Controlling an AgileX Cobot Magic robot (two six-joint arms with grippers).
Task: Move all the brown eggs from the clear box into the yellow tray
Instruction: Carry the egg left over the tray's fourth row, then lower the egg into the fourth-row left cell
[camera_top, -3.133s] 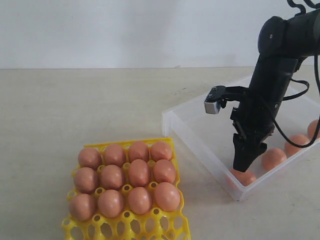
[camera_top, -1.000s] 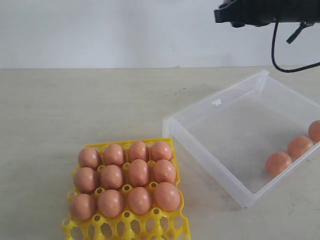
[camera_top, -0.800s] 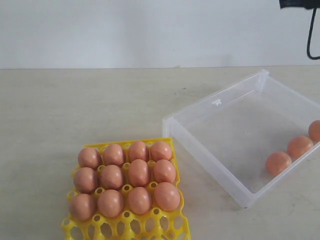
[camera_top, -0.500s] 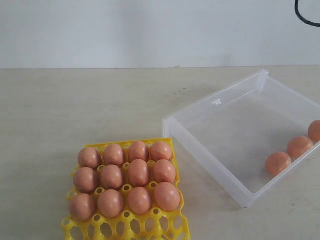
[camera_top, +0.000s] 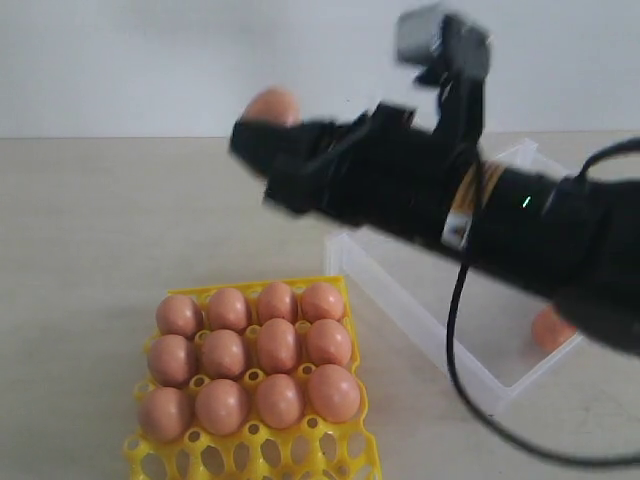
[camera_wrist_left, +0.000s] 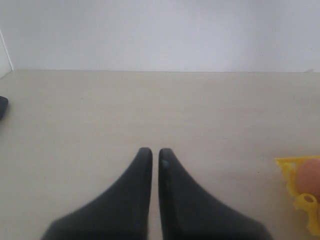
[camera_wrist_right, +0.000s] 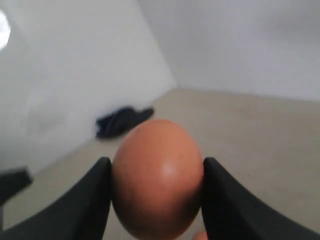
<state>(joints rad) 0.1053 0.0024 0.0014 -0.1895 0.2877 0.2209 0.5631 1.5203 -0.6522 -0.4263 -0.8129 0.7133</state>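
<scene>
My right gripper (camera_top: 262, 125) is shut on one brown egg (camera_top: 270, 104), held high over the table beyond the yellow tray (camera_top: 343, 452). In the right wrist view that egg (camera_wrist_right: 157, 177) fills the gap between the two black fingers (camera_wrist_right: 95, 200). The tray holds three rows of brown eggs (camera_top: 250, 355), with open cups along its near edge. The right arm hides most of the clear box (camera_top: 415, 308); one egg (camera_top: 550, 328) in it shows. My left gripper (camera_wrist_left: 151, 152) is shut and empty, well above bare table, with a tray corner (camera_wrist_left: 301, 201) beside it.
The blurred black right arm (camera_top: 480, 215) with its cable (camera_top: 455, 370) crosses the middle of the exterior view. A dark object (camera_wrist_right: 122, 121) lies on the table by the far wall in the right wrist view. White wall behind the table.
The right arm, out of view half a second ago, has swung in across the exterior view holding a brown egg. The egg at the box's front corner is gone.
</scene>
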